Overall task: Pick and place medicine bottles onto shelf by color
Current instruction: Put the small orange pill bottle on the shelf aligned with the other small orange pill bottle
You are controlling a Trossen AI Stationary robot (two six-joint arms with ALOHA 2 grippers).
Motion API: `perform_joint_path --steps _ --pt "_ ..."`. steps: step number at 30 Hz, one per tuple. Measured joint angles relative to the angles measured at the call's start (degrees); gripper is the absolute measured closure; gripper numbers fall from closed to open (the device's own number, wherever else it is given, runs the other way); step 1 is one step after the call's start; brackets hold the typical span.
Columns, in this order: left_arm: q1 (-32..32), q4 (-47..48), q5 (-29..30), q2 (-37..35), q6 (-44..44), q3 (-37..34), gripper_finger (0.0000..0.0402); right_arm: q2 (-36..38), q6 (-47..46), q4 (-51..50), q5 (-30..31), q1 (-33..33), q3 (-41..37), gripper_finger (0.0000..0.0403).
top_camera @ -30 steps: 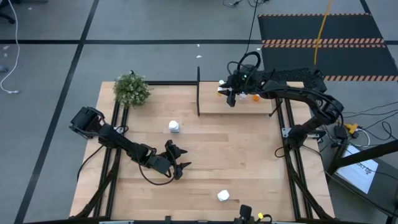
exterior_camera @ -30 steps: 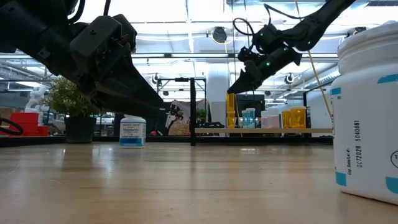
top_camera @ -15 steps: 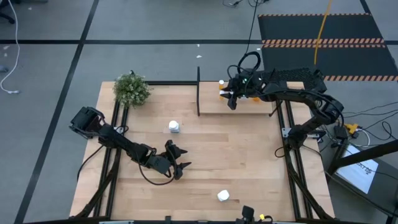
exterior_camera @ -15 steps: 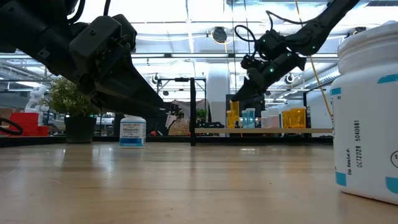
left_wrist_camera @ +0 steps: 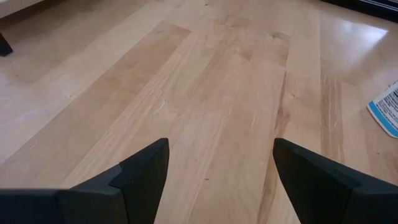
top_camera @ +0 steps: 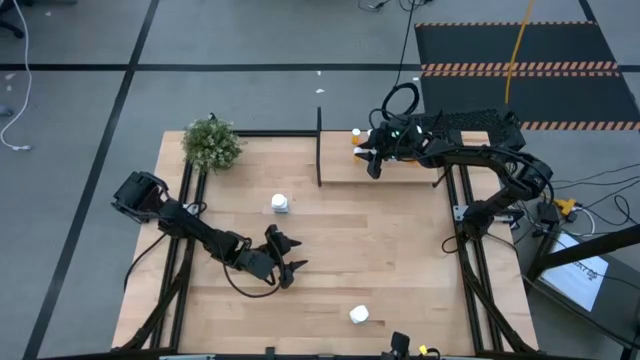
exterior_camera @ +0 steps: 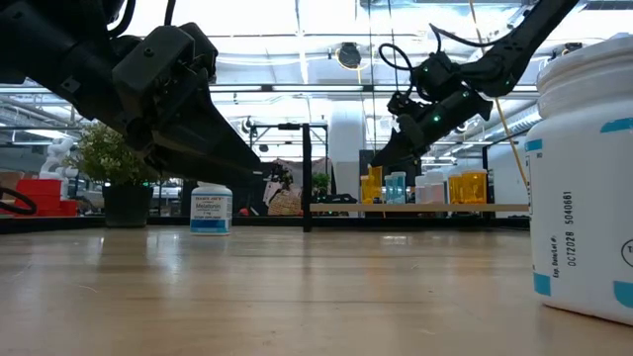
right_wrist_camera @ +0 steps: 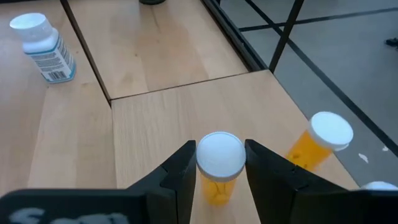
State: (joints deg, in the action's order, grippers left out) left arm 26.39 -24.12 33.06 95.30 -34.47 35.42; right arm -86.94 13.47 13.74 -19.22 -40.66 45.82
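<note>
Across the wide wooden desk [top_camera: 400, 260] both arms are out, one working and one idle. At the far right edge the shelf [top_camera: 345, 168], a pale raised board with a black post [top_camera: 319, 145] at its corner, carries the right claw [right_wrist_camera: 217, 171] above it. That claw is clamped on an orange bottle [right_wrist_camera: 217, 165], the white cap showing between its fingers. A second orange bottle [right_wrist_camera: 320, 144] stands just beside it on the shelf, so this looks like the placing step for the orange group. The next move probably calls for lowering the bottle upright next to its match, then letting go without knocking the neighbour.

The left claw [left_wrist_camera: 217, 180] waits low over bare wood near the desk's middle, fingers spread and holding nothing.

Two white bottles are not yet shelved: one [top_camera: 280, 204] stands mid-desk, another [top_camera: 358, 315] sits near the front edge, looming large in the low view. In that view more orange and pale-blue bottles already line the shelf.

A green plant [top_camera: 212, 145] sits at the far left corner. Beyond the desk lies grey floor, a dark striped mat [top_camera: 520, 60], and a bright workshop under ceiling lights.
</note>
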Motion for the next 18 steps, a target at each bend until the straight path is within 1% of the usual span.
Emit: perform_joint_path --steps 9,18 --pt "0.00 -0.02 0.00 0.00 0.05 0.00 0.0117 -0.25 -0.90 2.27 0.04 -0.15 -0.02 0.0282" --pt "0.00 -0.06 0.00 0.00 0.07 0.02 0.0117 -2.65 -0.93 4.63 0.02 -0.34 -0.02 0.0282"
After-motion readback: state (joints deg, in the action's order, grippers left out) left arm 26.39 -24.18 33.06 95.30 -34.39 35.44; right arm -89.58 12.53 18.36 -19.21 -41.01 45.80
